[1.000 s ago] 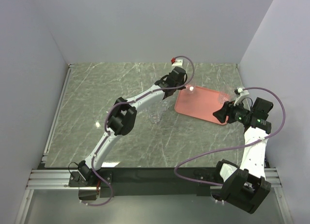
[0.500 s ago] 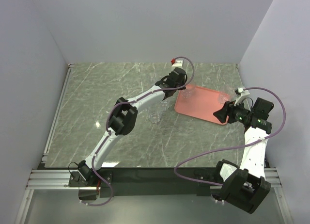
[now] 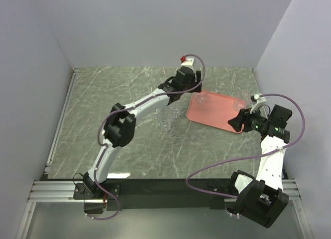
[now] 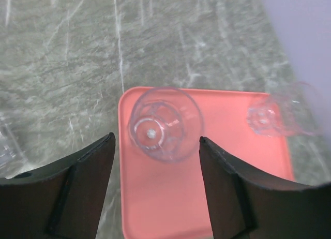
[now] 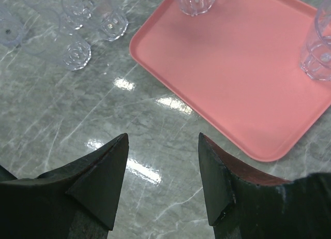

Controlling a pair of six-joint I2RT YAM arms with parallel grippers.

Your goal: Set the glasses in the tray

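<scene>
Two-arm rig partway through loading the tray. The left gripper hangs over the tray's far-left corner with its jaws spread wide. One upright clear tumbler stands on the pink surface directly below, between the two fingers and touched by neither. A second tumbler stands toward the tray's opposite side, well apart from the first. The right gripper hovers over the marble-patterned tabletop, just off the tray's near long edge. Its jaws are likewise parted and it holds nothing. The unloaded tumblers stand as a loose cluster on the tabletop just beside the tray's left short edge, all apparently upright, so that each long axis runs vertically and a descent from above would suit. From the left gripper the cluster lies back toward the arm bases and slightly to the left. From the right gripper it lies across the tray's corner, farther off. The left arm therefore appears the nearer for the coming pick. The tumblers stand close together, so a finger lowered beside one risks nudging its neighbour.
</scene>
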